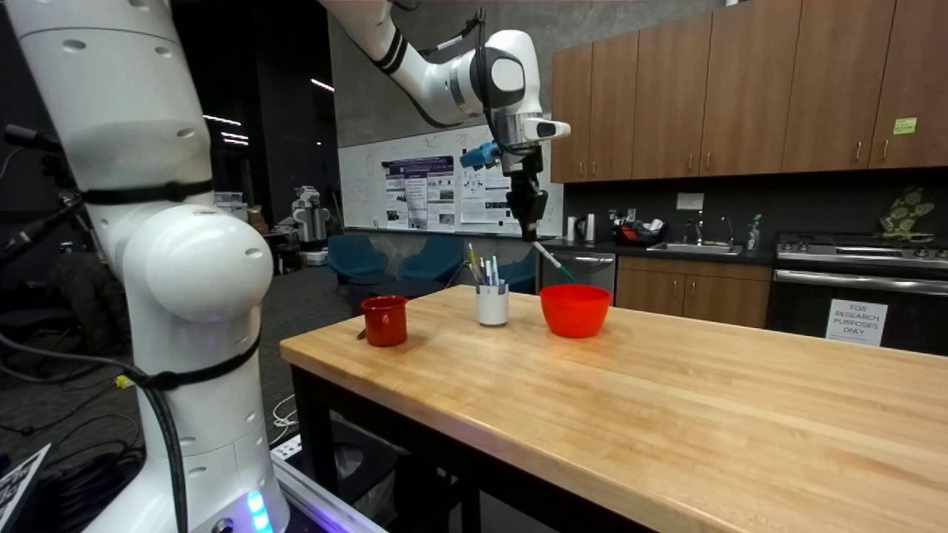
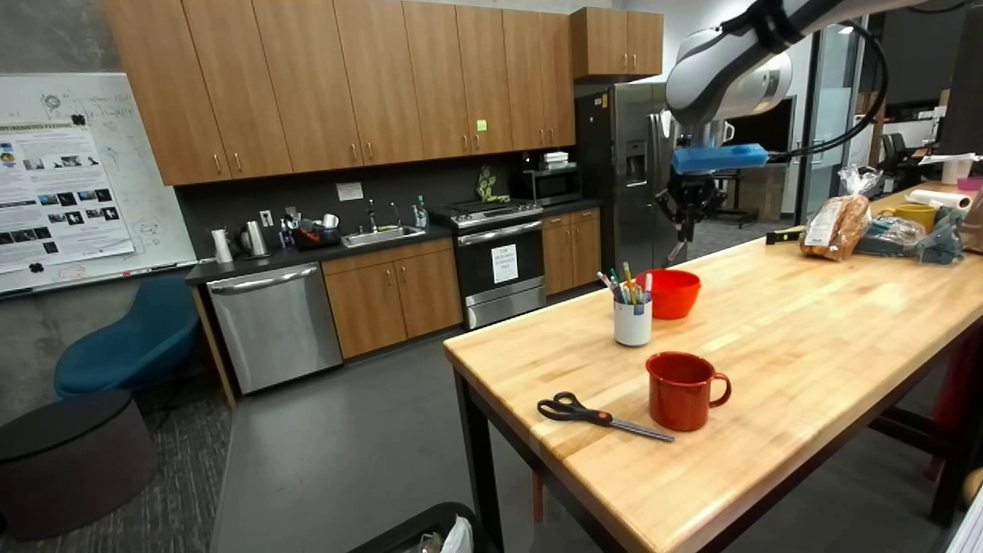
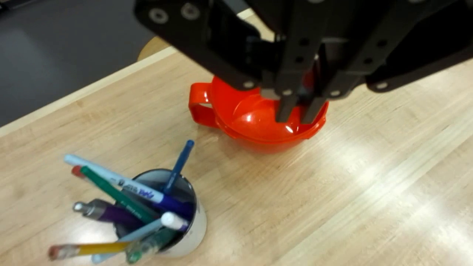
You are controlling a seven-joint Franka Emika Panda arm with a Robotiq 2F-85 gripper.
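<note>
My gripper hangs fingers-down above the red bowl, shut on a slim marker with a white body and green lower end. The marker slants down, its lower end at the bowl's rim or just over it; contact cannot be told. In an exterior view the marker shows as a short piece below the fingers. In the wrist view the fingertips overlap the bowl, which has a side handle, and the marker is mostly hidden. Beside the bowl stands a white cup of several pens and pencils.
A dark red mug and black-handled scissors sit near the table's corner. Bagged bread and other wrapped items lie at the far end of the wooden table. Kitchen counters and cabinets stand behind.
</note>
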